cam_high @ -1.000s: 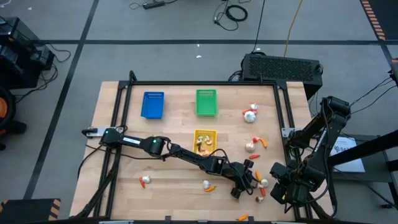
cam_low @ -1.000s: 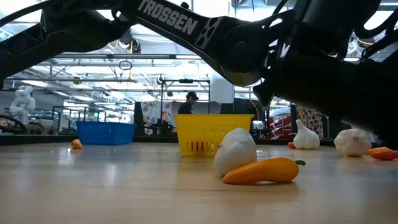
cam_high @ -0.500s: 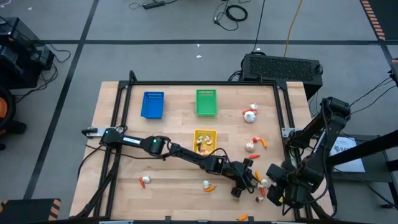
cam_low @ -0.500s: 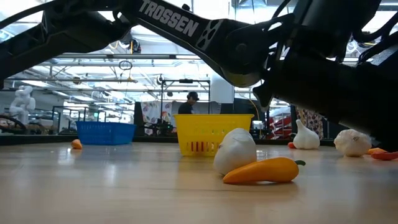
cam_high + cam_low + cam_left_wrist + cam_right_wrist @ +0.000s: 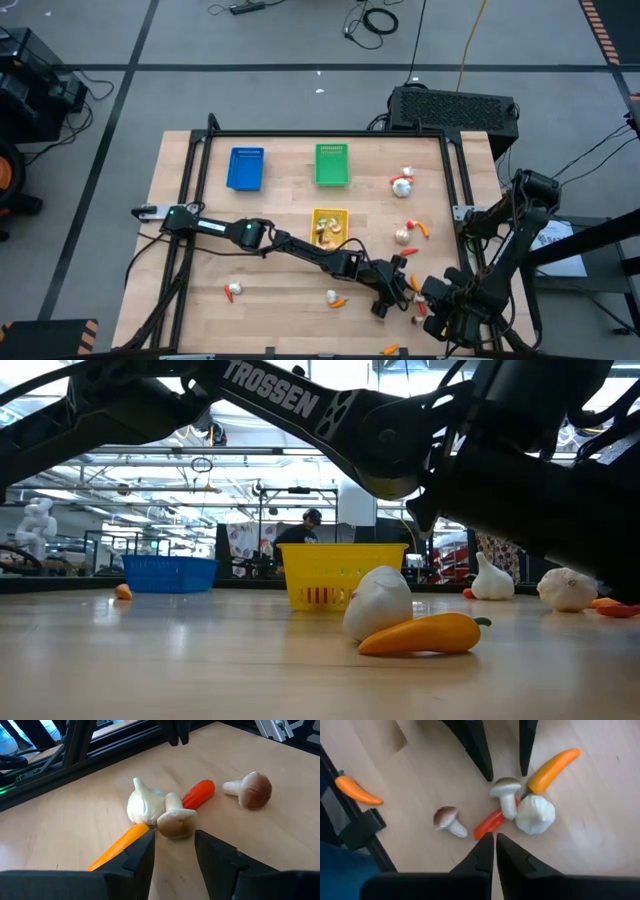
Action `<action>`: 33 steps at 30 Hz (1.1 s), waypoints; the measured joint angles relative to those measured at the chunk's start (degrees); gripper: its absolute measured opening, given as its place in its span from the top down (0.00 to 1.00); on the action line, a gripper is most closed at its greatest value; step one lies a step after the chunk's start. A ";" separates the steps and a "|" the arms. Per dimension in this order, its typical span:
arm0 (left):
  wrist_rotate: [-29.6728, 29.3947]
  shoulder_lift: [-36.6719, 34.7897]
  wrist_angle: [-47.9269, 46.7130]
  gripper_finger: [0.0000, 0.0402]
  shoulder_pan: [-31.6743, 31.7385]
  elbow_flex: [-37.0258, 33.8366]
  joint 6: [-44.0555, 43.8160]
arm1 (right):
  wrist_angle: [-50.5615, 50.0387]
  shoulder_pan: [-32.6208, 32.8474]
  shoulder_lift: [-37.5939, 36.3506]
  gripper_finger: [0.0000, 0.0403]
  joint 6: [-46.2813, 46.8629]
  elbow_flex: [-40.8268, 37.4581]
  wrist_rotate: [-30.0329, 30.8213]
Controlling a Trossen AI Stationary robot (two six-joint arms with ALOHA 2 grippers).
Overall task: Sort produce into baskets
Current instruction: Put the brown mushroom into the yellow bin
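A small heap of produce lies near the table's front right: a mushroom (image 5: 175,822), a garlic bulb (image 5: 145,805), an orange pepper (image 5: 120,845) and a red pepper (image 5: 199,794). A second mushroom (image 5: 250,790) lies apart on its side. My left gripper (image 5: 174,837) is open and reaches in low from the left, its fingertips at either side of the first mushroom's cap. My right gripper (image 5: 494,845) is shut and points down just above the red pepper's end (image 5: 482,831). The blue (image 5: 246,168), green (image 5: 332,164) and yellow (image 5: 329,214) baskets stand farther back. My left gripper's fingertips (image 5: 489,774) stand right beside the mushroom's cap (image 5: 506,782), coming at it nearly level from the table's left. Whether they touch the cap I cannot tell. The mushroom lies on the table with its stalk pointing away from the fingers.
More produce lies scattered about: garlic at the far right (image 5: 402,184), garlic with a pepper (image 5: 404,235), garlic at the near left (image 5: 233,290), garlic with an orange pepper (image 5: 333,296), and a pepper at the front edge (image 5: 390,349). The yellow basket holds some pieces.
My right gripper has come down and moved toward the table's left, closer to the heap of produce and my left gripper.
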 joint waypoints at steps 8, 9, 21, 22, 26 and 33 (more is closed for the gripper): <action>0.08 0.00 -0.03 0.63 0.00 0.00 -1.44 | 8.60 0.00 -0.02 1.00 2.10 -6.62 2.96; 0.09 0.00 -0.13 0.63 0.00 0.00 -1.55 | 9.40 0.00 -0.02 1.00 2.95 -7.45 2.91; -1.20 -0.02 -1.05 0.63 0.00 0.00 -2.11 | 11.42 0.13 0.00 1.00 4.14 -8.95 1.52; -1.16 -0.02 -1.03 0.63 0.00 0.00 -2.72 | 11.25 0.13 0.00 1.00 4.14 -8.95 1.52; 0.37 -0.02 -1.25 0.59 0.00 0.00 -3.10 | 10.82 0.00 0.00 1.00 4.14 -8.95 2.49; -0.13 -0.11 -1.65 0.49 0.00 0.00 -5.81 | 10.80 -0.54 -0.01 1.00 4.09 -8.95 5.04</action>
